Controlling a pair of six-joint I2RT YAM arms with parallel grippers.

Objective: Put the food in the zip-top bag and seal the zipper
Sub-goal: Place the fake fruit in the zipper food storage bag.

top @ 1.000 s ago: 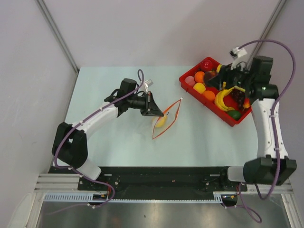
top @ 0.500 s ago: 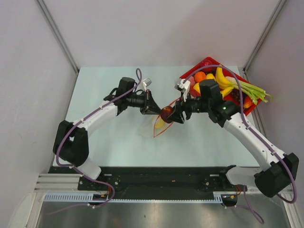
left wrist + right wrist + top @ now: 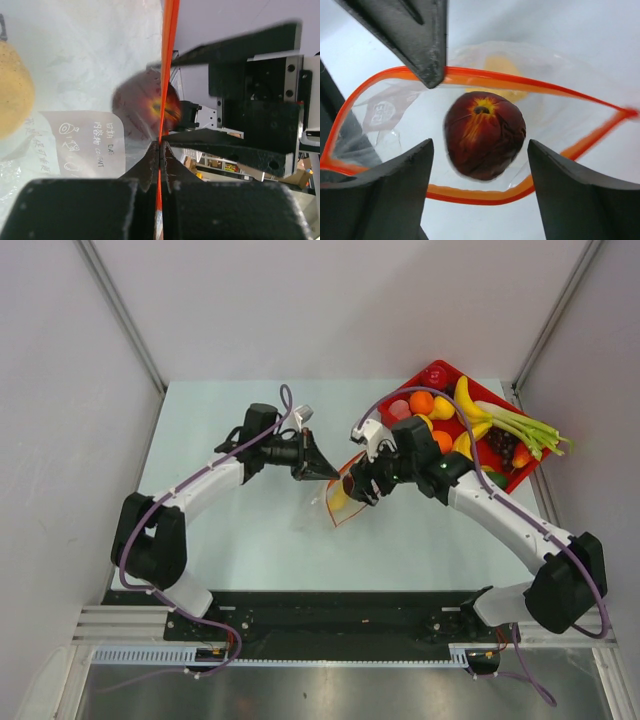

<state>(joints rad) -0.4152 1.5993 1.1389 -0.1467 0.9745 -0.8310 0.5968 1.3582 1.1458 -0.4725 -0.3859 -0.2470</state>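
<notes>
The clear zip-top bag (image 3: pixel 347 502) lies mid-table with its mouth held open. My left gripper (image 3: pixel 327 472) is shut on the orange-red zipper (image 3: pixel 161 125) strip at the mouth edge. A yellow fruit (image 3: pixel 502 75) lies inside the bag. My right gripper (image 3: pixel 480 146) hovers at the mouth, open. A dark red fruit (image 3: pixel 484 134) sits just past its fingertips (image 3: pixel 420 155), inside the zipper loop (image 3: pixel 470 192), with a gap on each side. From above, this fruit (image 3: pixel 347 483) shows between the two grippers. Through the plastic, the left wrist view shows the same fruit (image 3: pixel 140 105).
A red tray (image 3: pixel 519 476) at the back right holds oranges (image 3: pixel 421 402), bananas (image 3: pixel 463 400), green stalks (image 3: pixel 525 425) and other toy food. The right arm stretches from the near right across to the bag. Grey walls close in the table on both sides.
The right arm swung from the tray to the bag mouth carrying the dark red fruit. Its fingers have spread and the fruit now sits free in the mouth. The left gripper kept its hold.
</notes>
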